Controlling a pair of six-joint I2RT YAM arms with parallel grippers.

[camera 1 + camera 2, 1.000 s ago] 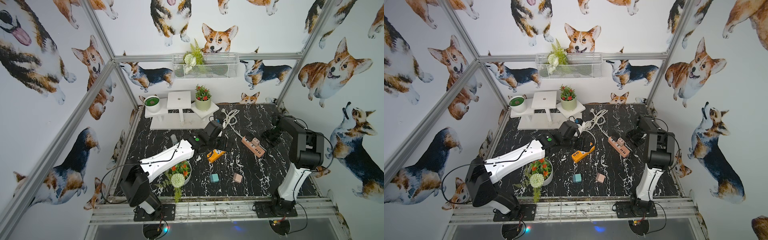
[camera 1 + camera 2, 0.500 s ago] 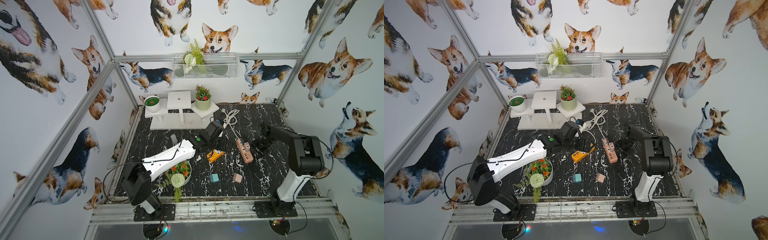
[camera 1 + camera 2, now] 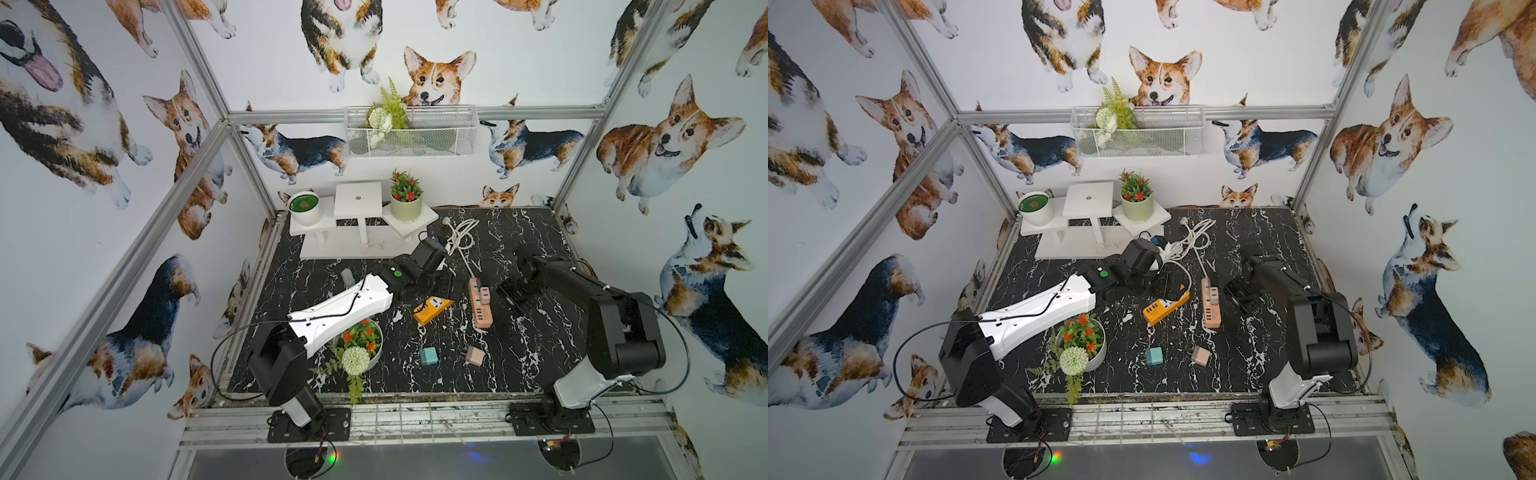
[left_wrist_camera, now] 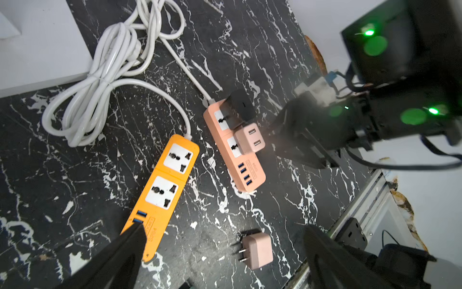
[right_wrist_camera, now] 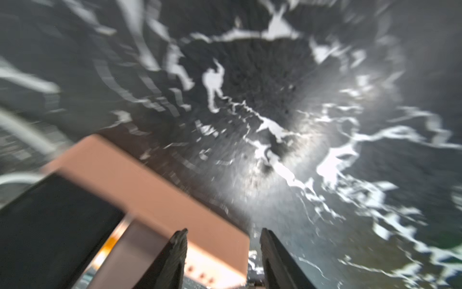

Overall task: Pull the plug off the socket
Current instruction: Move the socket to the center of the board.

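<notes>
Plug (image 4: pixel 250 137) seated in pink power strip (image 4: pixel 246 172), nothing gripping it

Marble table (image 3: pixel 519 357) holds the pink strip mid-surface. Left gripper (image 4: pixel 222 237) hangs near the strip on its orange-strip side, jaws spread wide and empty. Right gripper (image 5: pixel 223 240) is just beside the strip's other long edge, jaws partly spread with nothing between them; that wrist view is blurred. Orange strip (image 4: pixel 170 180) lies beside the pink one, sockets bare.

Probably best: one gripper pins the strip flat while the other pinches the plug's side faces and pulls straight out, without rocking.

Plug looks like a small pink cube with two USB ports on its face, in the strip's second socket. It nearly touches a black adapter (image 4: pixel 237 107) in the first socket.
</notes>
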